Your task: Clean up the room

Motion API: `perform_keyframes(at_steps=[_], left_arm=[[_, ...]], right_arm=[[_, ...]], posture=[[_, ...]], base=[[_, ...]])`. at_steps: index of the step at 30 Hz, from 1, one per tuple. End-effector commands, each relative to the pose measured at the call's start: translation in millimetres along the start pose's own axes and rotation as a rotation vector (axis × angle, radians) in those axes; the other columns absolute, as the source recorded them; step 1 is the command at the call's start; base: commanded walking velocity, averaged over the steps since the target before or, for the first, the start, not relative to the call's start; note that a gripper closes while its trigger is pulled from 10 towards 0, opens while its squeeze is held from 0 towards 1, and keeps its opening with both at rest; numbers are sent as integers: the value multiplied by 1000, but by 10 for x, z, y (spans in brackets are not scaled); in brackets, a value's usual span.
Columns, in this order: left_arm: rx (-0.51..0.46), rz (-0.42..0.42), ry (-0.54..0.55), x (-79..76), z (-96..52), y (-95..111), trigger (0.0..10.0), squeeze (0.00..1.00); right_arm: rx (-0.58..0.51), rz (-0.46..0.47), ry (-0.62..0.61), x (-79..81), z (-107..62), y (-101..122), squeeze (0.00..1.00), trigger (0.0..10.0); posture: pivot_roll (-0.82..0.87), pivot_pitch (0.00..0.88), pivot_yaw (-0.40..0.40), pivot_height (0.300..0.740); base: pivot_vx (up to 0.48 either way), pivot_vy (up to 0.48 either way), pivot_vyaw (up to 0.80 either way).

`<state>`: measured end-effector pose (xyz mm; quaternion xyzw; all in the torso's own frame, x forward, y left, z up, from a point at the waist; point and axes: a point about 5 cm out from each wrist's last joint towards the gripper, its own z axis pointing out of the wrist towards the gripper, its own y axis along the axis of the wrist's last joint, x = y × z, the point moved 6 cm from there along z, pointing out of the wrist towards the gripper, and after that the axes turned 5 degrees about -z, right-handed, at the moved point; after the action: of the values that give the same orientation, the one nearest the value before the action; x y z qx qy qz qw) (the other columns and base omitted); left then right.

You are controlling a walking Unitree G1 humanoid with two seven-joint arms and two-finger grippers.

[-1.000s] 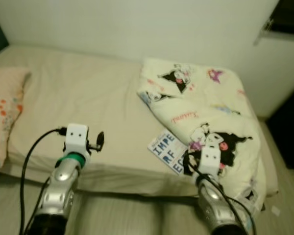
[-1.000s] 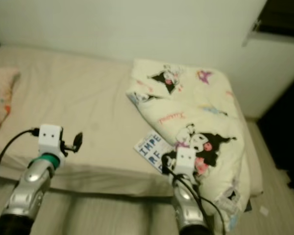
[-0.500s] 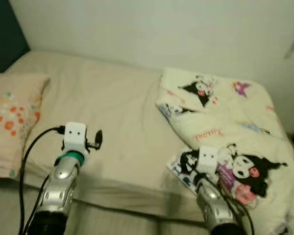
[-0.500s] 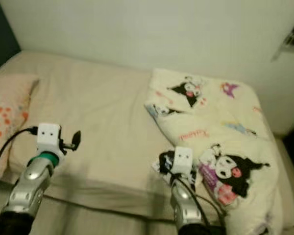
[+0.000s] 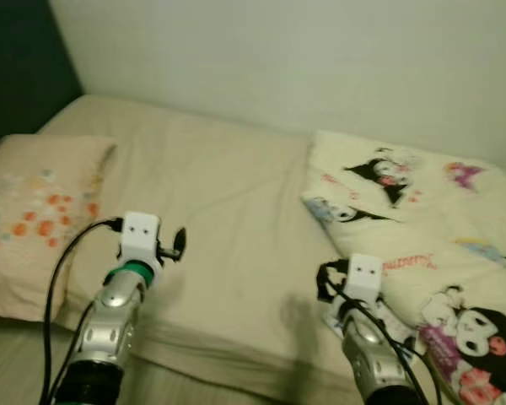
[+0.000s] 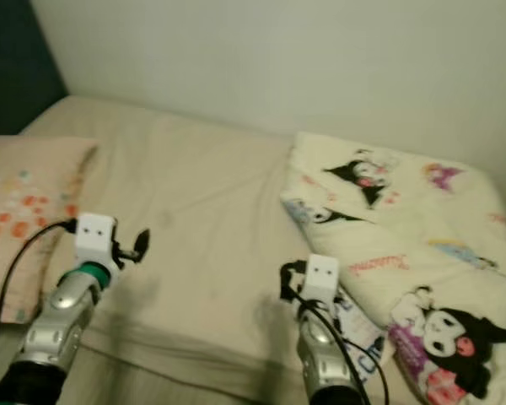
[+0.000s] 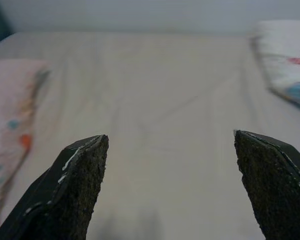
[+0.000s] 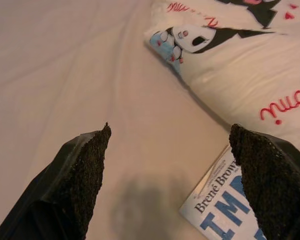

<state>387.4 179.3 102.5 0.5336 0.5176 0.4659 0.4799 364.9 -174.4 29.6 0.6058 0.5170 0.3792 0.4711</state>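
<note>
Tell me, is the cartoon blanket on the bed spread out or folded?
Folded. The cartoon blanket lies as a thick bundle on one side of the bed, with doubled edges; the sheet beside it is bare.

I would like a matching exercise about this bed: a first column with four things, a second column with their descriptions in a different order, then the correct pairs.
Things:
1. pillow
2. blanket
3. book
4. right gripper

Descriptions:
A. white cover with blue letters, beside the blanket
B. orange flower pattern, on the robot's left
C. open, above the bed sheet
D. cartoon prints, on the robot's right

Pairs: 1-B, 2-D, 3-A, 4-C
</note>
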Motion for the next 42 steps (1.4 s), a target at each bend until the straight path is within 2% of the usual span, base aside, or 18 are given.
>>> perform_keyframes(at_steps=[1,11,42], left_arm=[[30,10,-11,-38,-15,-84,10000,0],[30,31,-46,-112,-25,-98,10000,0],[47,16,-45,-165,-116,-202,10000,0]], right_arm=[[35,8,-20,-73,-26,-114,0,10000],[46,5,-33,-120,-29,-137,0,10000],[53,-28,-23,-150,-77,-174,0,10000]], posture=[[118,0,47,740],[113,0,46,740],[94,0,28,740]], base=[[0,0,0],[0,0,0],[0,-308,0]])
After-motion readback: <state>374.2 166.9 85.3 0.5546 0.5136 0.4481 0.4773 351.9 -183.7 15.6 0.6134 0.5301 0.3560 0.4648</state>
